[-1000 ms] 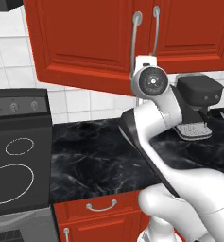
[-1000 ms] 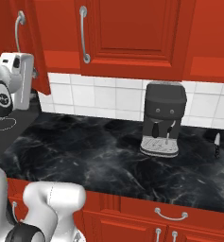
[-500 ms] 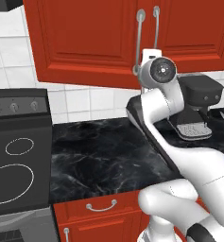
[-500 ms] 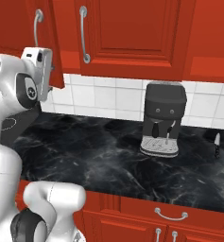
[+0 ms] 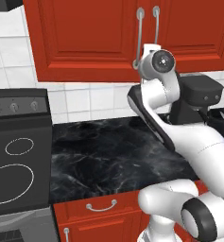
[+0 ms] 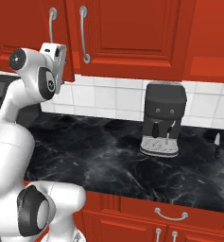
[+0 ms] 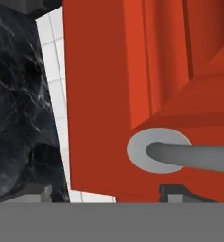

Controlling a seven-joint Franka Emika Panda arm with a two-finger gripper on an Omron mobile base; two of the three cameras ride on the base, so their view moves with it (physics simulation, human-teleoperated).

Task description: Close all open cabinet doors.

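Two tall red cabinet doors hang side by side above the counter. The left door [image 6: 23, 42] has its silver handle [image 6: 51, 23] by its right edge, and the right door [image 6: 132, 38] carries another handle [image 6: 82, 33]. My gripper [image 7: 106, 194] is open, raised against the lower right corner of the left door [image 5: 94, 42], just under its handle [image 5: 139, 40]. In the hand view the red door face [image 7: 99, 94] is very near, with the handle's round foot [image 7: 158, 151] just above one fingertip [image 7: 177, 191]. The left door still stands ajar, with a gap left at its right edge.
A black coffee machine [image 6: 163, 118] stands on the dark marble counter [image 6: 99, 156] to the right of the arm. A small knife [image 6: 217, 144] stands at the far right. A black stove [image 5: 14, 160] lies to the left. Red drawers [image 6: 170, 215] run below the counter.
My hand has risen and moved right toward the cabinets. The left door swung with it toward the cabinet front; its handle now sits close beside the right door's handle.
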